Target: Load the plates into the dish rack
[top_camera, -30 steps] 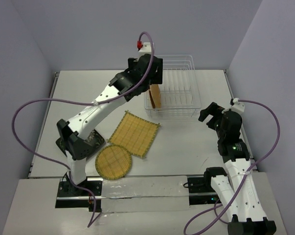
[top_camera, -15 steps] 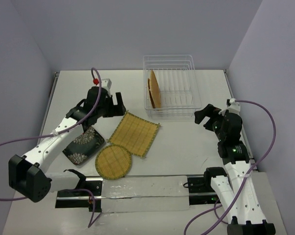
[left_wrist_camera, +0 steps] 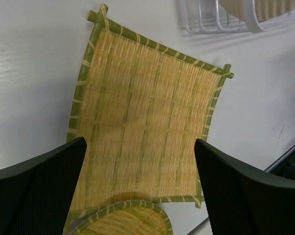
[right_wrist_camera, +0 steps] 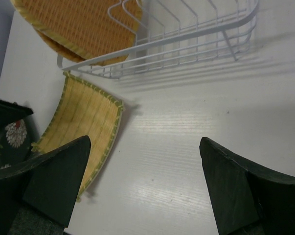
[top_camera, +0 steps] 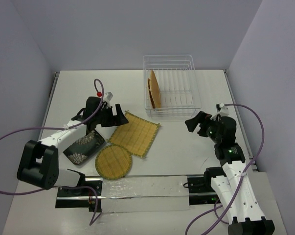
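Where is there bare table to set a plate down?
Free: table between square plate and right gripper, in front of the rack; also the far left corner. Crowded: near left, round plate and black plate beside the square one, left gripper above.

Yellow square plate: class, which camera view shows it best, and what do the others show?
The left wrist view: the yellow square plate fills the frame, its weave and green rim sharp. The top view shows it nearly whole but small; the right wrist view shows it slanted and partly hidden.

We see bright, even light from above; the rack point(right_wrist_camera: 176, 46) casts soft, faint shadows on the white table point(right_wrist_camera: 186, 147).
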